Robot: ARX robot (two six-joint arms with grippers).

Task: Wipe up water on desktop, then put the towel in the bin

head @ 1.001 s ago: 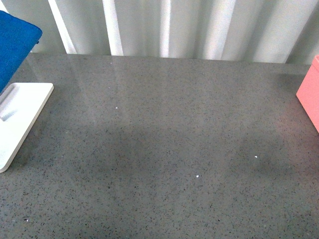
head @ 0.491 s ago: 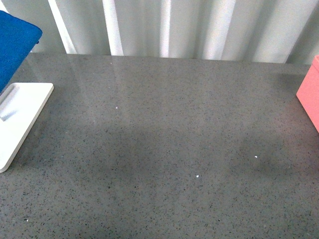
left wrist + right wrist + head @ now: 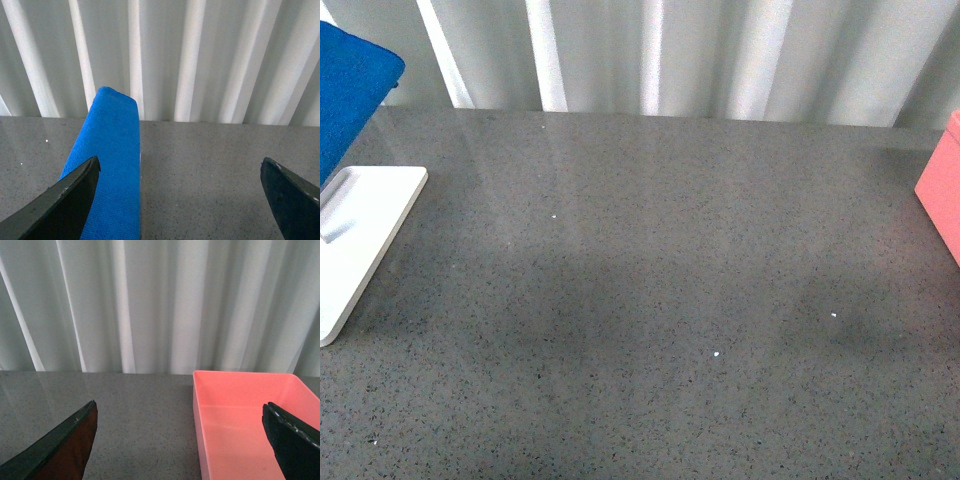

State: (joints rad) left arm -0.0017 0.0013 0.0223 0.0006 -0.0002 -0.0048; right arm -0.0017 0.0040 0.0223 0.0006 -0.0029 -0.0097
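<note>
While the left gripper point(image 3: 180, 162) and right gripper point(image 3: 180, 406) had their fingers wide apart, the blue towel point(image 3: 350, 90) sat at the desk's point(image 3: 650, 300) far left, by the white tray point(image 3: 365, 235). The pink bin point(image 3: 942, 190) stood at the right edge.

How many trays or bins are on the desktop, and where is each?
2. The white tray lies at the left edge of the front view, near the blue towel. The pink bin stands at the right edge. More may be outside the views.
</note>
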